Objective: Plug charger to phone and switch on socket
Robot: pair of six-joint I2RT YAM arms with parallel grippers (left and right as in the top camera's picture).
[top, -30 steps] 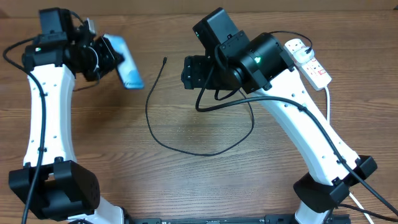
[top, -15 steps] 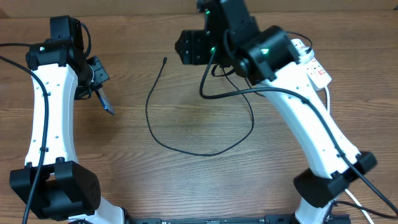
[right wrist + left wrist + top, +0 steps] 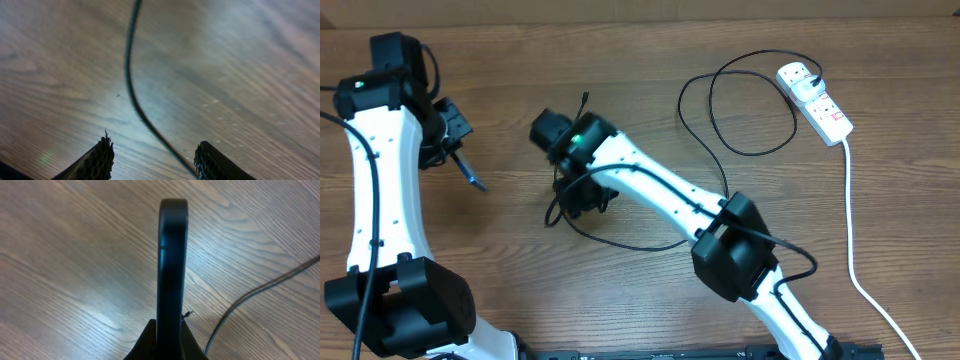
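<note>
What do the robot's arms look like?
The left arm and right arm are white tubes with chunky black joints and black cables along them. A green light glows on the right one. The right hand has rough black fingers.

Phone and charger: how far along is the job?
Done: the left gripper holds the phone edge-on. In hand: the right gripper, jaws open, is still above the charger cable. Left: grasp it, plug its tip into the phone, switch the socket on.
</note>
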